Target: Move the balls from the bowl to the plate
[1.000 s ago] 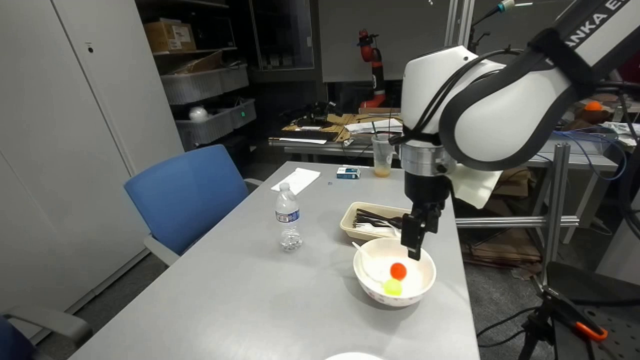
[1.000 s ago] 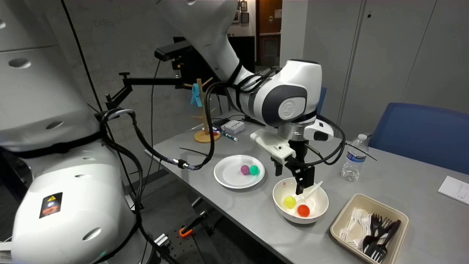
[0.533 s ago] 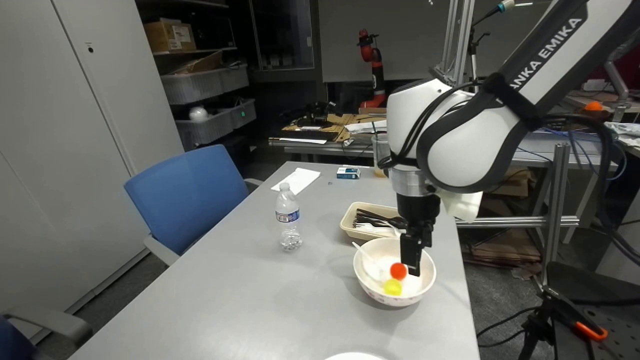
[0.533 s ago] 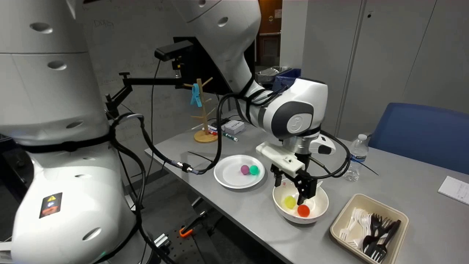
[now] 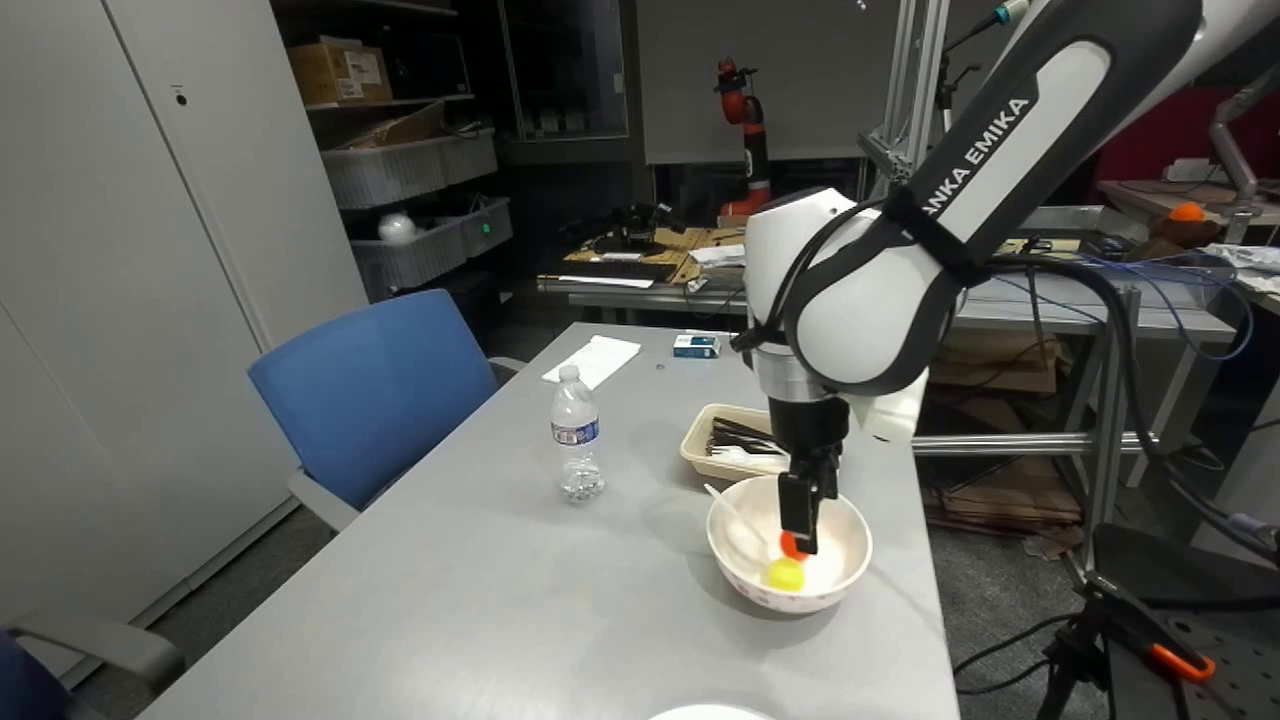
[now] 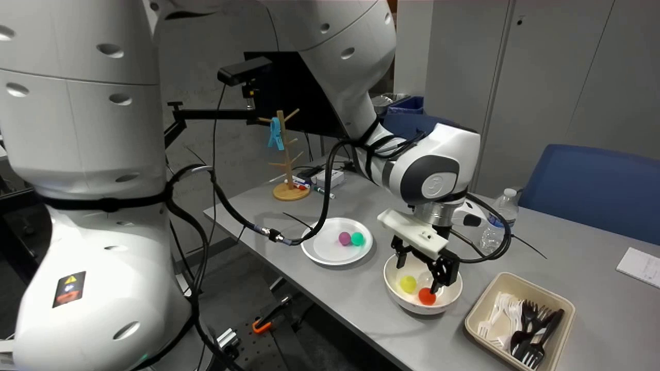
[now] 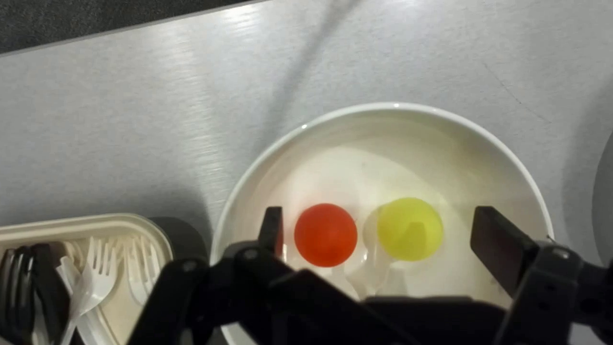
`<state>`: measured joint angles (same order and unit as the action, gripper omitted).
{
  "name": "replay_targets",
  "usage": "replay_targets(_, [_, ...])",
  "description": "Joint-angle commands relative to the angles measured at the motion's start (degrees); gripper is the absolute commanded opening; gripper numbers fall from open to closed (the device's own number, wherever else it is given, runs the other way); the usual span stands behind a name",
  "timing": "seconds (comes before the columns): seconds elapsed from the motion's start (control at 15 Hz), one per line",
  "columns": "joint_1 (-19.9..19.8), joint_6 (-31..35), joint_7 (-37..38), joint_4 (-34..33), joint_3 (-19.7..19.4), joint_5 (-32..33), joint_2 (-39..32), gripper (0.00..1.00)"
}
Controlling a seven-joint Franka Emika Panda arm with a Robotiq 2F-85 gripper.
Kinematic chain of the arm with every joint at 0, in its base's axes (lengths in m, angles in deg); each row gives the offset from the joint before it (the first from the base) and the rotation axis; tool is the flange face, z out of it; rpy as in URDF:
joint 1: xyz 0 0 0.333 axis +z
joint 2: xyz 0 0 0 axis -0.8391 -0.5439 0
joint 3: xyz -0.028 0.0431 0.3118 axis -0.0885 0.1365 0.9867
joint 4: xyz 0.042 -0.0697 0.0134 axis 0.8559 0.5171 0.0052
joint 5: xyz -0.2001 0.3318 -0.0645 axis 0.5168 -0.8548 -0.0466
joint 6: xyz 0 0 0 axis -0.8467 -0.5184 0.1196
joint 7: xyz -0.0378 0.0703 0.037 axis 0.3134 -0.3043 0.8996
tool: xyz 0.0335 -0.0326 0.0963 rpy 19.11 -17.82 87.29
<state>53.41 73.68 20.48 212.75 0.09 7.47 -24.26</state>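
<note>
A red ball (image 7: 325, 235) and a yellow ball (image 7: 410, 229) lie side by side in the white bowl (image 7: 397, 107). They show in both exterior views, the red one (image 6: 427, 297) partly behind a finger. A white spoon (image 5: 735, 512) leans in the bowl. A purple ball (image 6: 344, 238) and a green ball (image 6: 358, 238) rest on the white plate (image 6: 320, 251); only the plate's edge (image 5: 710, 713) shows in an exterior view. My gripper (image 7: 378, 225) is open over the bowl, pointing down. In the wrist view, both balls lie between its fingers, the red one closer to a finger.
A beige tray (image 6: 564, 330) of plastic cutlery stands close to the bowl. A water bottle (image 5: 577, 440) stands on the table beyond. A wooden stand (image 6: 291, 191), markers and a small box (image 6: 335, 179) lie past the plate. The table edge (image 7: 143, 28) runs near the bowl.
The gripper has come down toward the bowl and moved sideways, toward the tray side, so a finger now covers part of the red ball. The balls, bowl and plate have not moved.
</note>
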Motion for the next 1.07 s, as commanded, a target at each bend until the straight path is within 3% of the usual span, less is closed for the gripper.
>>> replay_targets(0.0, [-0.7, -0.6, -2.9, -1.9, 0.3, 0.5, -2.3, 1.0])
replay_targets(0.8, [-0.2, -0.1, -1.1, -1.0, 0.2, 0.5, -1.9, 1.0])
replay_targets(1.0, [0.5, 3.7, -2.5, -1.3, -0.8, 6.8, -3.2, 1.0])
